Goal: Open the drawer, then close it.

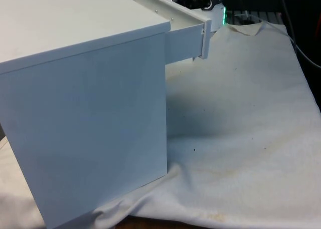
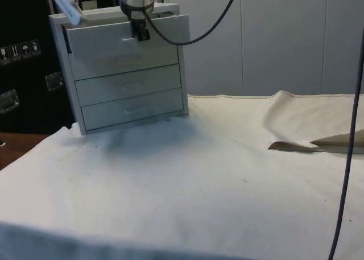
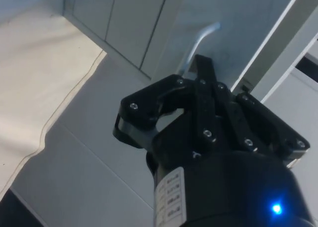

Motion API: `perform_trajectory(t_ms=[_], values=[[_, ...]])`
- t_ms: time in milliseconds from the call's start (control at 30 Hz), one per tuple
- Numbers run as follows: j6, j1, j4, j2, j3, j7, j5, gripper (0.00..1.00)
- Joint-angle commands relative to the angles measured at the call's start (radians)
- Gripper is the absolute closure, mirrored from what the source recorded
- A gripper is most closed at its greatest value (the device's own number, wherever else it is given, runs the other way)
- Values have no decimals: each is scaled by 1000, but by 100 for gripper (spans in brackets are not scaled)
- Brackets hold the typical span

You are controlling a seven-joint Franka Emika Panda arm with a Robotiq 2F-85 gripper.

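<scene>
Jaws (image 2: 140, 32) at open top drawer's (image 2: 128, 37) handle (image 3: 201, 40).

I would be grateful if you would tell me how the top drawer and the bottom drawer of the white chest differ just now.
The top drawer is pulled out, its front standing proud of the chest; the bottom drawer sits flush and shut. The gripper is at the top drawer's handle, with the jaws closed around it; nothing touches the bottom drawer. Both are white, with the same flat fronts.
</scene>
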Motion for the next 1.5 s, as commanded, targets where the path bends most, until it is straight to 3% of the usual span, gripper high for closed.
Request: perform_trajectory(t_ms=[0,200,233,267,500,533,567,733,767,800,1067,1100,1133,1367,1400,1433,1467], values=[[13,-7,10,11,-7,4,-15,100],[27,-11,42,43,-29,3,-17,100],[8,-3,35,34,-22,1,-4,100],[32,-12,51,53,-35,3,-17,100],[55,-16,81,90,-60,6,-15,100],[38,-7,75,82,-55,3,-4,100],[60,-17,86,96,-64,6,-15,100],[87,-22,121,137,-92,9,-11,100],[71,-14,115,130,-89,8,-4,100],[92,-23,126,143,-96,9,-11,100],[130,-32,170,196,-131,15,-7,100],[117,-22,164,191,-131,17,-4,100],[135,-33,175,203,-135,16,-7,100],[166,-40,215,251,-163,27,-5,100],[149,-30,207,243,-160,28,-2,100],[166,-41,218,253,-164,28,-5,100],[167,-42,220,255,-166,29,-5,100]])
